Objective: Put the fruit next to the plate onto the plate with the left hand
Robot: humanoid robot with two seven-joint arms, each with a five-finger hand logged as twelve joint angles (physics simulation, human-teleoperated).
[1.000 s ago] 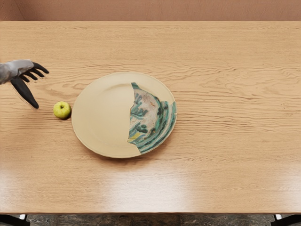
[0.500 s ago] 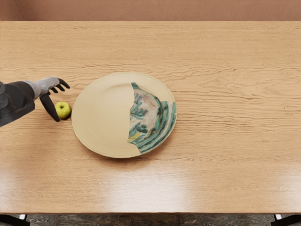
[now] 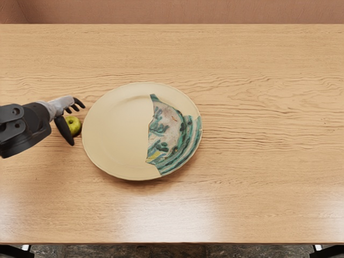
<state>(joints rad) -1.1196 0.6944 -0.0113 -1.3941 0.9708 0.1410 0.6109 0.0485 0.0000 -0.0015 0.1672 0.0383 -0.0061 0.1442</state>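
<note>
Moved since the earlier frame: left hand (image 3: 62,107), now further in toward the plate, so that it covers part of the apple (image 3: 75,125); apple and plate (image 3: 115,131) unchanged in position. Left arm: dark forearm entering from the left edge at about 9 o'clock of the plate, pale grey hand with black fingers. Hand state: fingers spread, not closed; thumb (image 3: 65,132) hangs down along the apple's 9 o'clock side, and the other fingertips reach out past its 12 o'clock side. Whether any finger touches the fruit cannot be told. Apple: small, yellow-green, resting on the table (image 3: 258,75) at 9 o'clock of the plate, just beside its rim and not on it; its left part is hidden behind the thumb. Plate: large, round, cream-coloured, lying flat near the middle of the table, with a green, blue and yellow painted pattern over its 3 o'clock portion. Table: light wood with visible grain. Right arm: out of view.
</note>
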